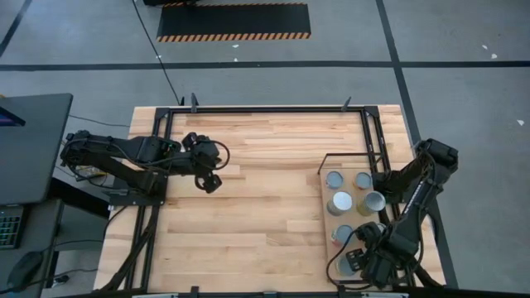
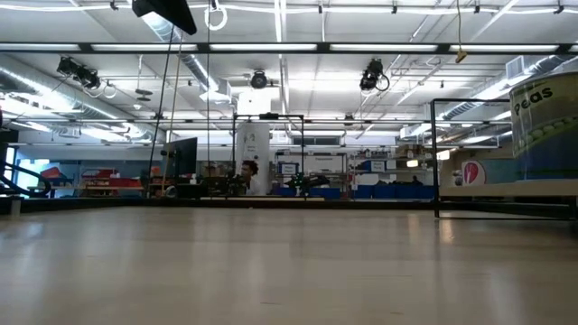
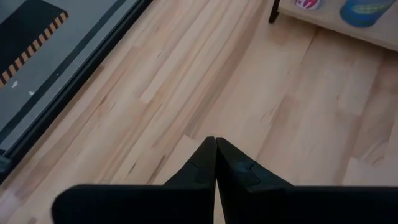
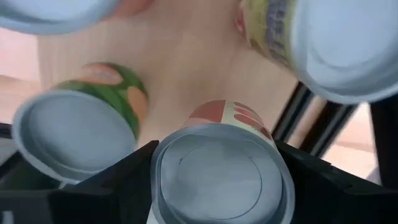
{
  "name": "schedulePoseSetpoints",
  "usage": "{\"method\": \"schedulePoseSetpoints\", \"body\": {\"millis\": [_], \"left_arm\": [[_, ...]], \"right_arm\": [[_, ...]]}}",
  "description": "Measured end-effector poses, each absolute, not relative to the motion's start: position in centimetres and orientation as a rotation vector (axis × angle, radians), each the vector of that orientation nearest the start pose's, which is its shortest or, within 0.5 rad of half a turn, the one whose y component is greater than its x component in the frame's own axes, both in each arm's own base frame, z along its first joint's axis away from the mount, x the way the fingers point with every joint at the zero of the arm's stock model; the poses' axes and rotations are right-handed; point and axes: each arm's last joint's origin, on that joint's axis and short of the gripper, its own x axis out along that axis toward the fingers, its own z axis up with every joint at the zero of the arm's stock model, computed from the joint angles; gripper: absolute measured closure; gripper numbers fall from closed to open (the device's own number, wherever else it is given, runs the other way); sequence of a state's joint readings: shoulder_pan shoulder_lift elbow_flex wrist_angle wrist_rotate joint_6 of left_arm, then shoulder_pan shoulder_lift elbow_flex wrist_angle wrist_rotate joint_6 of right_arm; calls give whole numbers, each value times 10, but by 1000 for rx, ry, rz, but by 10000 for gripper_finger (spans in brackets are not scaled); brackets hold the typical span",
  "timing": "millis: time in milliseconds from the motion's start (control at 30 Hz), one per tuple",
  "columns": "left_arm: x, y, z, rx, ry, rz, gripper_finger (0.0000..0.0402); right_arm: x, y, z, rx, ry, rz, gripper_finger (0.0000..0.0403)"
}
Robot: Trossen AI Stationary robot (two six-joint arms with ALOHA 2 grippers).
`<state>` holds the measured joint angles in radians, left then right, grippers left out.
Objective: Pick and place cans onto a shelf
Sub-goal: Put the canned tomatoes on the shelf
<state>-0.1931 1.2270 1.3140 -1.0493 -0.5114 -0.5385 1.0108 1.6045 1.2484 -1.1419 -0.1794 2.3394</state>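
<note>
The shelf [image 1: 325, 217] is a pale board in a black frame at the table's right. Several silver-topped cans stand on it, such as a can at the far end [image 1: 334, 179] and a larger one [image 1: 340, 201]. My right gripper [image 1: 348, 250] is over the board's near end, shut on a can with a red and white label [image 4: 224, 115]. A green-labelled can [image 4: 93, 99] stands close beside it. My left gripper [image 1: 212, 172] is shut and empty over the table's left part, also shown in its wrist view [image 3: 216, 149]. The low view shows a "Peas" can [image 2: 546, 122] on the shelf [image 2: 506, 188]. My right gripper pinches the red and white can between its two fingers, one finger [image 4: 124, 177] on each opposite side of the wall just below the top rim [image 4: 163, 155]. The fingers come from above. The can is upright, its silver top up. I cannot tell whether its base is on the board.
Two bigger cans [image 4: 348, 50] [image 4: 50, 15] stand just beyond the held one. The shelf's black frame posts [image 2: 435, 158] rise at its corners, and a black rail [image 1: 265, 108] runs along the table's far edge. Bare tabletop [image 1: 265, 199] lies between the arms.
</note>
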Motion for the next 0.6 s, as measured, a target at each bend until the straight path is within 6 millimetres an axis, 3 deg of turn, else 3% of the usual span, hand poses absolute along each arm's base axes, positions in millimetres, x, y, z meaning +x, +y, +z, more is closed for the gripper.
{"method": "schedulePoseSetpoints", "body": {"millis": [600], "left_arm": [[223,-29,358,-170,781,519,390]], "right_arm": [[139,240,214,1127,1529,-929,115]]}}
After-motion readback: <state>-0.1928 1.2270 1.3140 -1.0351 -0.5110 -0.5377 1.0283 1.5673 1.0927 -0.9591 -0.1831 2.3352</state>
